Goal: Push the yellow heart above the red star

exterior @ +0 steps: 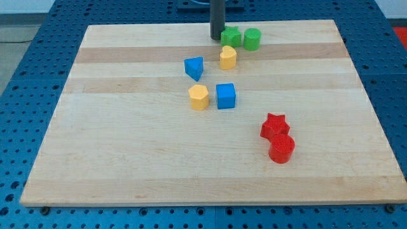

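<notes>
The yellow heart (228,57) lies in the upper middle of the wooden board (127,159). The red star (275,126) lies towards the view's lower right, well below and to the right of the heart. My tip (217,39) is near the board's top edge, just above and to the left of the yellow heart. It stands right beside the left side of a green star-like block (231,36). I cannot tell whether it touches that block.
A green cylinder (252,39) sits right of the green block. A blue triangle (194,67), a yellow hexagon (198,97) and a blue cube (226,96) lie below and left of the heart. A red cylinder (282,148) touches the red star's lower side.
</notes>
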`<state>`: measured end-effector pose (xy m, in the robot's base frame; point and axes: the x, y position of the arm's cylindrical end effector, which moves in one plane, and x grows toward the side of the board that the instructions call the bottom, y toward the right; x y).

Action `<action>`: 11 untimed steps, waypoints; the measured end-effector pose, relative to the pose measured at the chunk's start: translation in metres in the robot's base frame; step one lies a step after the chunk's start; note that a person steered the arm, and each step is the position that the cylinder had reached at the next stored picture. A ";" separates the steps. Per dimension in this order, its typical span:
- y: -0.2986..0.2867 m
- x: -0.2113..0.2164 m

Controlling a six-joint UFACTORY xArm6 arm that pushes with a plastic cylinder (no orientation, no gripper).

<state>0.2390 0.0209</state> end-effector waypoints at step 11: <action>0.083 0.106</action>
